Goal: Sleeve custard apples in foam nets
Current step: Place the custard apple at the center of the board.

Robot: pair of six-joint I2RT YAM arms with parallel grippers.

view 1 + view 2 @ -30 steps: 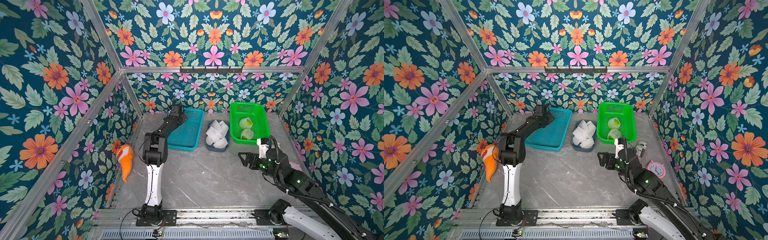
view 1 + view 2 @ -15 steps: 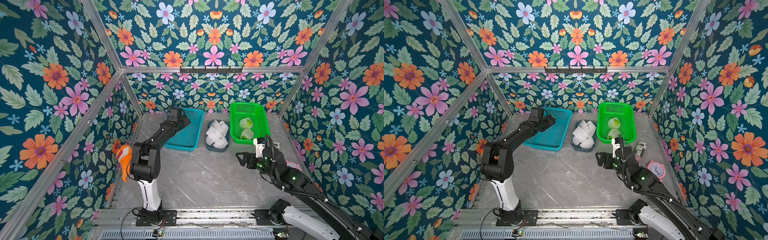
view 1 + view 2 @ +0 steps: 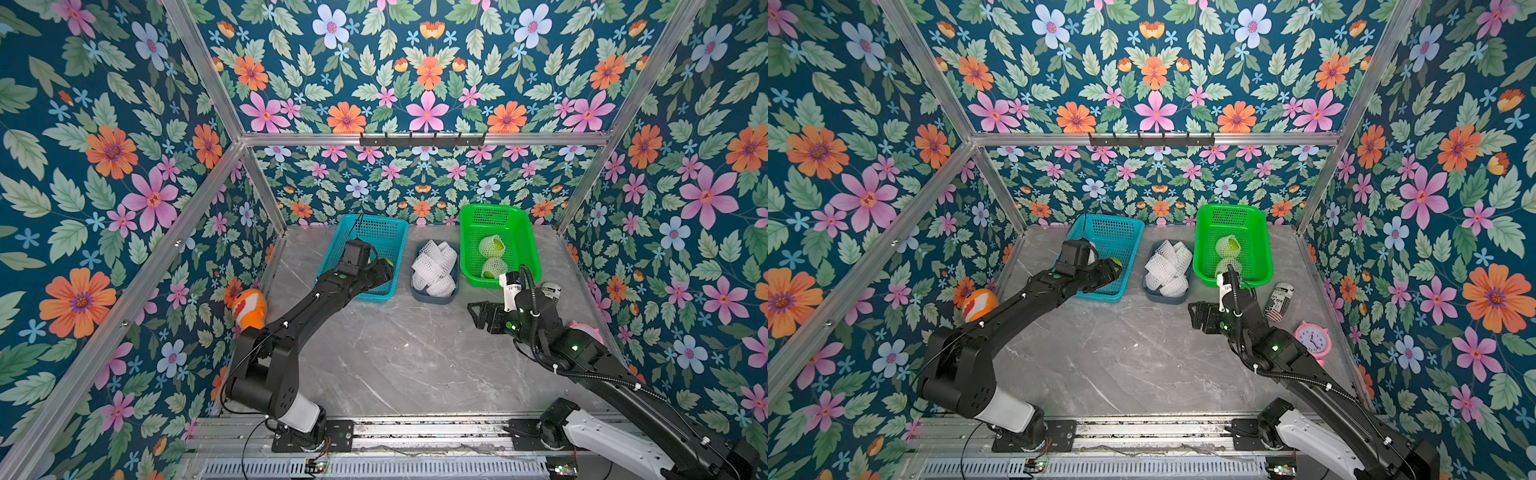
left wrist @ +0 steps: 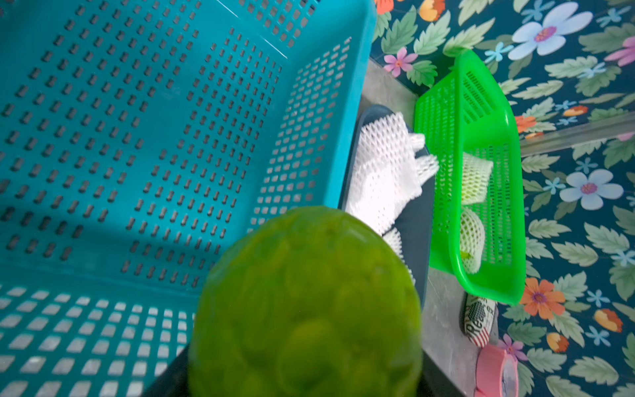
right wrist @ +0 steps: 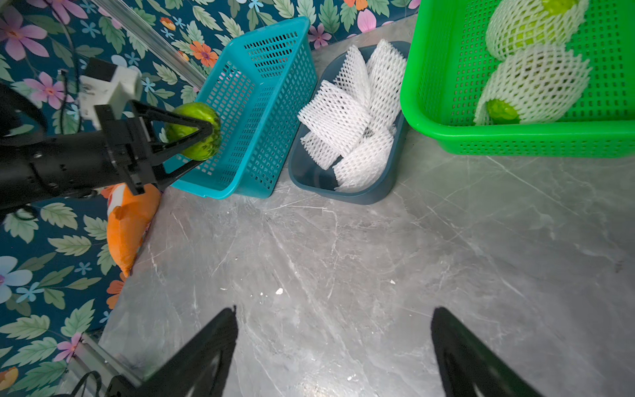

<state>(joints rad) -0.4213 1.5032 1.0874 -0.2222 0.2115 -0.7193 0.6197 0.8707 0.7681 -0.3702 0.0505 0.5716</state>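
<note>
My left gripper (image 3: 384, 270) is shut on a bare, bumpy green custard apple (image 3: 388, 262) and holds it over the near right corner of the teal basket (image 3: 380, 232). In the left wrist view the custard apple (image 4: 305, 302) fills the foreground and hides the jaws. Loose white foam nets (image 3: 434, 266) lie piled in a dark blue tray (image 5: 309, 175). Two sleeved custard apples (image 3: 491, 246) (image 3: 493, 267) sit in the green basket (image 3: 490, 208). My right gripper (image 3: 473, 313) hangs open over the bare table, in front of the tray, with nothing between its fingers (image 5: 220, 330).
An orange clownfish toy (image 3: 249, 305) lies against the left wall. A printed can (image 3: 1280, 301) and a pink alarm clock (image 3: 1313, 337) stand by the right wall. A hook rail (image 3: 422, 139) runs along the back frame. Flowered walls close three sides.
The left arm has folded lower and drawn the custard apple from the teal basket's far left toward its near right corner. The right gripper has shifted slightly to the left, still open.
</note>
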